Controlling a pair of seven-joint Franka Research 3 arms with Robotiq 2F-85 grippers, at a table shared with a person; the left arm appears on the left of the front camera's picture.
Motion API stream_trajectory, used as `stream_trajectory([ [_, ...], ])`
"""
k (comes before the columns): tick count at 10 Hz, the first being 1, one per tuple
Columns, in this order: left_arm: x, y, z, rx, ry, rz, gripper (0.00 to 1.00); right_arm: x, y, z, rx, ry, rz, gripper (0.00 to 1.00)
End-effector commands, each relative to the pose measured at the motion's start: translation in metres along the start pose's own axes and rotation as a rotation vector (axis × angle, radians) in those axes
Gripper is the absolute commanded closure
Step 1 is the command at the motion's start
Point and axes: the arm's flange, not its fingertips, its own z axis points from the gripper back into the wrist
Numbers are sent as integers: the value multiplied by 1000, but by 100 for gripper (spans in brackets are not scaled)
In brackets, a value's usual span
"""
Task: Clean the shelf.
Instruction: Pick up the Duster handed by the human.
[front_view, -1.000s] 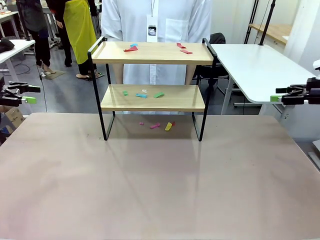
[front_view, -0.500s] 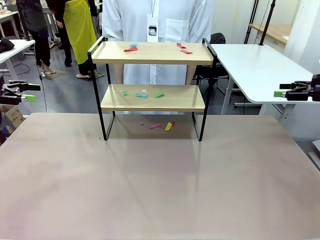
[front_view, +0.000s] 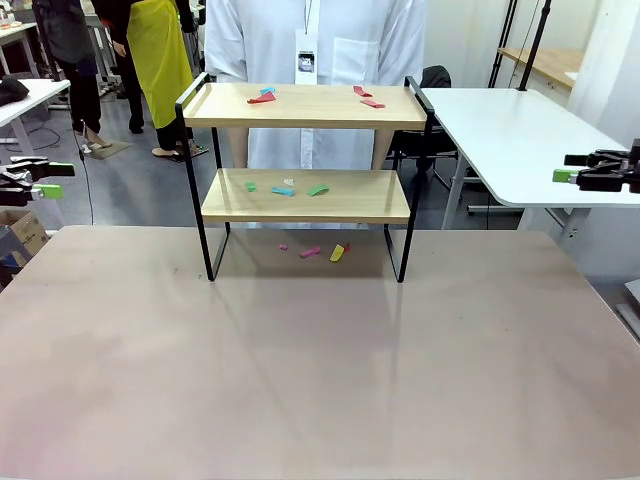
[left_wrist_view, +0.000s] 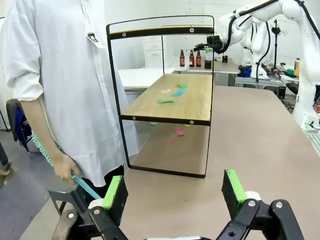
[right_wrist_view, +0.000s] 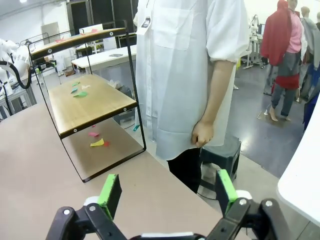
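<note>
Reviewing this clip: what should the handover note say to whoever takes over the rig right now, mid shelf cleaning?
Left tool: open, empty, raised off the table's left side, well clear of the shelf.
Right tool: open, empty, raised off the table's right side.
The shelf stands at the far side of the table, with a person behind it.
Coloured scraps lie on the top board, the lower board and the table under the shelf.
Done: nothing visibly cleaned.
Left: clear the scraps from both boards.
</note>
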Motion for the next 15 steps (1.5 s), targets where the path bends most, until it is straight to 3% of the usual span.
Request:
stream_trajectory([
  [1,3,1,2,4,-44,-22,0,-3,2,-4,-11,-46,34,0],
  [15,4,-1,5,0,-28,-5,0,-1,0,-2,-4,-14,2,0],
])
